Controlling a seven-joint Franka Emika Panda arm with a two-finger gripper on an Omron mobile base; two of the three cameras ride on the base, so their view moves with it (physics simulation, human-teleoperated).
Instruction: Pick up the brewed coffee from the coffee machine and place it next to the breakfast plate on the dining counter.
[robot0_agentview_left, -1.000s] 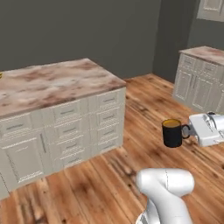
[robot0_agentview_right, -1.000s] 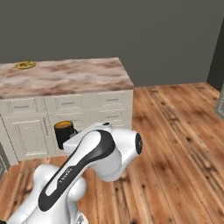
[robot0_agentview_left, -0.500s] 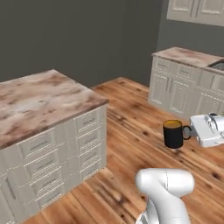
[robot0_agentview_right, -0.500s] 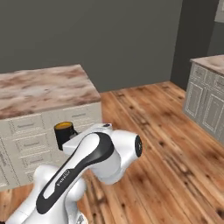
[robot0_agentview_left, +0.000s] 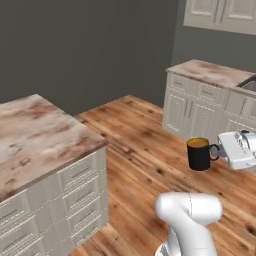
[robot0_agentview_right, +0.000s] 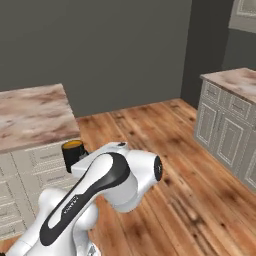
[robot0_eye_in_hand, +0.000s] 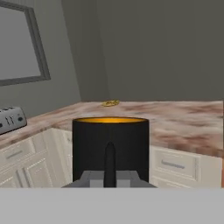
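- The brewed coffee (robot0_agentview_left: 199, 154) is a small, matte black cylindrical mug with a glossy orange-brown surface at its rim, seen at the right of the left base view, held in the air above the wood floor (robot0_agentview_left: 145, 135).
- The gripper (robot0_agentview_left: 218, 150) is clamped narrowly on the mug's side handle, its blocky white hand at the right edge of that view.
- In the hand view the mug (robot0_eye_in_hand: 110, 146) fills the lower centre, its handle a dark vertical bar facing the camera.
- In the right base view the mug (robot0_agentview_right: 73, 152) peeks out at left centre, just past the rounded white and black arm.
- The dining counter (robot0_agentview_left: 35, 137) lies at the left of the left base view: a pink-brown marbled stone top over pale panelled drawers.
- A ribbed silver toaster (robot0_eye_in_hand: 10, 120) sits at the hand view's left edge.
- A small yellow plate (robot0_eye_in_hand: 110, 103) rests far back on a marbled top, upper centre of the hand view.
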